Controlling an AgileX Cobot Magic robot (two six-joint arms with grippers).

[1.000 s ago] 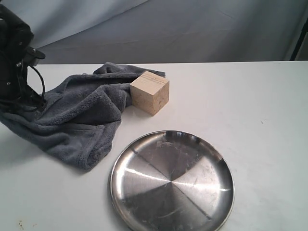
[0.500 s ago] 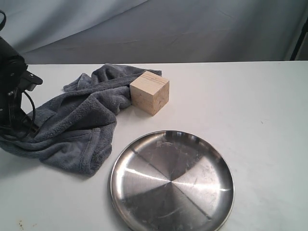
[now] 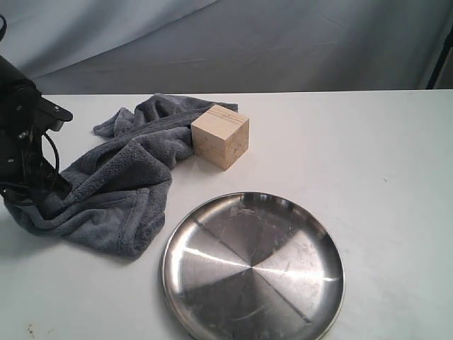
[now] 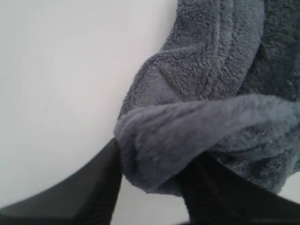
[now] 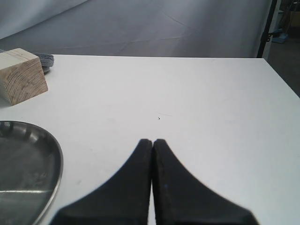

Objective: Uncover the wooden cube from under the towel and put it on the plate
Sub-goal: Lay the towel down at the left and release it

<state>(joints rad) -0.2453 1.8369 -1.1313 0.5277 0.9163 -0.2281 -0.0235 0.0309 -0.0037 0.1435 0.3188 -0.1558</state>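
- pale tan cube (image 3: 220,136), grain lines showing, sits uncovered on the table (image 3: 389,177) against the grey fleecy towel (image 3: 117,177), near the plate (image 3: 253,265) but not on it
- left gripper (image 4: 150,164) part open and opening, a towel fold loose between its fingers
- right gripper (image 5: 153,143) clamped closed, empty

Cube (image 3: 220,136): pale wood with grain lines on its faces, uncovered, sitting flat with one vertical edge turned toward the exterior camera. Its left side touches the towel (image 3: 117,184).

Towel: dark grey fleece, hemmed, bunched in thick folds. It runs from just behind the cube down to the left.

Plate (image 3: 253,269): round, shiny steel, scratched, with a shallow rim. It lies nearer the camera than the cube and apart from it, with the towel's lower corner near its left rim.
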